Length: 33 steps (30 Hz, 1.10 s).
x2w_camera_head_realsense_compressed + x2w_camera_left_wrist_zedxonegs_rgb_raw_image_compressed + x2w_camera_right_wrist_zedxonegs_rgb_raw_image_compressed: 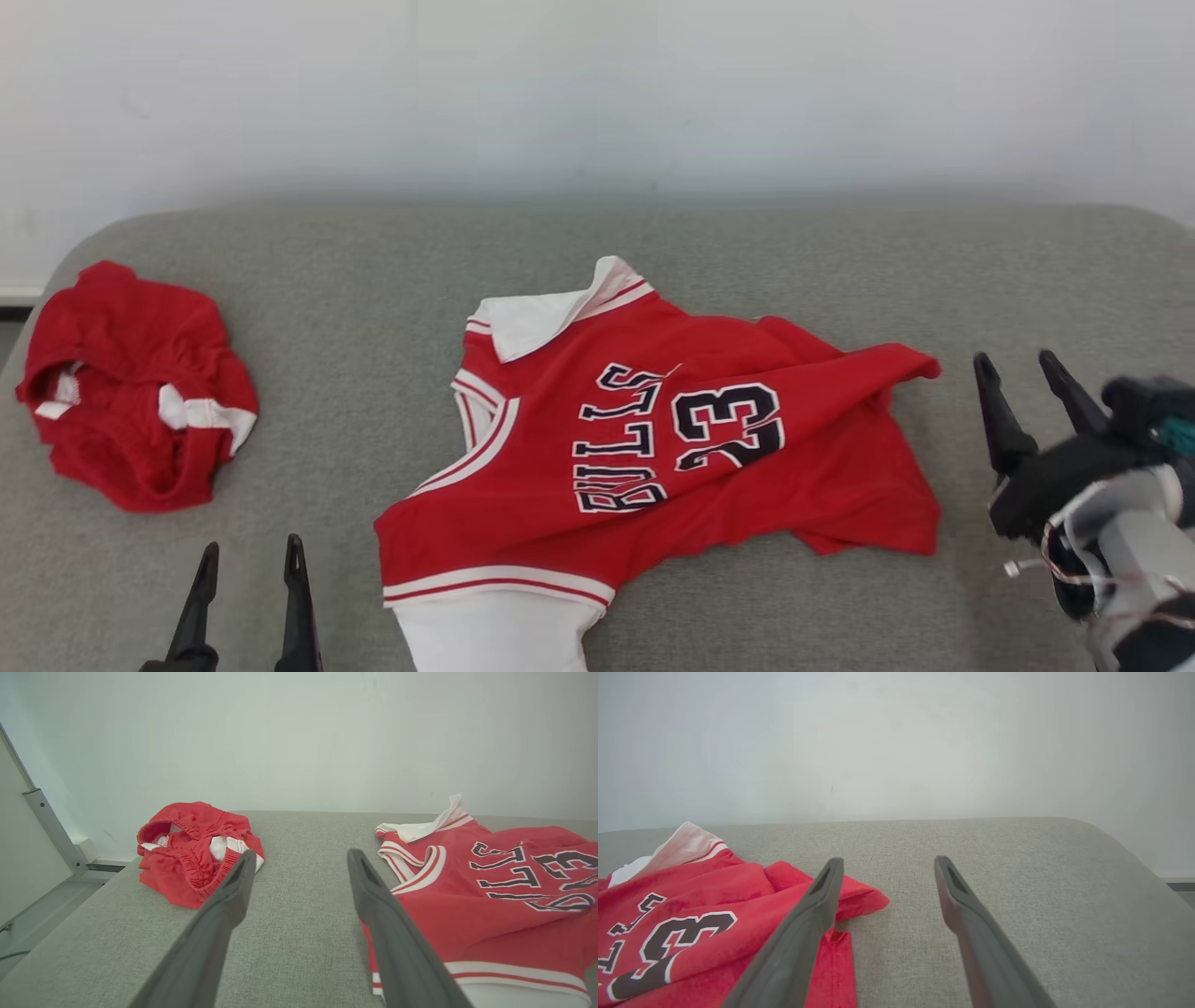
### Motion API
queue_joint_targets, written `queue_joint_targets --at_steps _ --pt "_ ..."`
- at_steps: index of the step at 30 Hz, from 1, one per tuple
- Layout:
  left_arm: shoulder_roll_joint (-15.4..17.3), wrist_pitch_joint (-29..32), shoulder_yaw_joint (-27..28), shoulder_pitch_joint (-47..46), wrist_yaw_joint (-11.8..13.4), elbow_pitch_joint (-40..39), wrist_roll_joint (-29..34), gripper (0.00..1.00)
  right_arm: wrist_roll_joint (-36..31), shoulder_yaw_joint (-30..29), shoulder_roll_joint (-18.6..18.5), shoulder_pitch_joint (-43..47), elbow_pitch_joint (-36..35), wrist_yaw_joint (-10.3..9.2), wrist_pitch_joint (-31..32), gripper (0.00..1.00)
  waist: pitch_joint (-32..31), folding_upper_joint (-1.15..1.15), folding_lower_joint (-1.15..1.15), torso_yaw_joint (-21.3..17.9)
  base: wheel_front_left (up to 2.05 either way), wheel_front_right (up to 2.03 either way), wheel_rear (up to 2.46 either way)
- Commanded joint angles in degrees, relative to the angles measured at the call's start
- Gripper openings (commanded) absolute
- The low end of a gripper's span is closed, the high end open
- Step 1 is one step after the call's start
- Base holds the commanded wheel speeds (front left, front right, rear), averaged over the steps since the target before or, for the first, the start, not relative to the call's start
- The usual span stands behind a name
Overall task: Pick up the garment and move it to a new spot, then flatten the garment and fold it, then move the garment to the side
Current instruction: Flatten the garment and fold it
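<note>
The red jersey (822, 485) bears the word "BULLS" in dark letters edged with white, running sideways in the head view. The number "23" sits just beside it in the same style. The left wrist view catches "LLS" and a "3". The right wrist view shows the "3" clearly, with only fragments of letters.

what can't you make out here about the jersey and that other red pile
Jersey: its white near end runs off the head view's bottom edge.
Red pile: bunched folds hide its shape, so its kind is unclear.
Left gripper: the head view's bottom edge cuts it off below the fingers.
Right gripper: in its wrist view one finger covers part of the jersey's edge.
</note>
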Motion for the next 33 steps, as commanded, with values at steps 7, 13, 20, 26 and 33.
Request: queue_joint_targets --at_steps 7,13,20,26,33 --pt "-0.5 -0.2 -0.2 1.4 0.2 -0.9 0.3 1.00 -0.6 -5.2 0.9 13.6 -9.1 0.07 -1.3 1.00 -1.4 0.00 0.01 -2.9 0.00 0.00 0.00" --pt "-0.6 -0.2 -0.2 1.0 -0.1 -0.5 0.1 1.00 -2.0 -7.8 3.8 21.7 -15.1 0.07 -0.1 1.00 -0.9 0.00 0.01 -3.1 0.00 0.00 0.00" --pt "-1.0 0.1 -1.6 2.3 -1.5 3.7 -2.2 1.00 -4.2 -10.7 6.1 24.4 -18.1 0.07 2.7 1.00 -1.0 0.00 0.01 -2.3 0.00 0.00 0.00" --pt "-1.4 3.0 -5.0 3.5 -3.4 7.8 -4.6 1.00 -5.8 -12.5 6.9 23.1 -17.8 0.07 3.8 1.00 -0.2 0.00 0.01 -1.0 0.00 0.00 0.00" --pt "-1.8 4.2 -9.3 3.0 -4.7 14.0 -9.6 1.00 -8.3 -13.0 7.8 19.3 -14.0 0.07 4.0 1.00 1.1 0.00 0.01 -0.1 0.00 0.00 0.00"
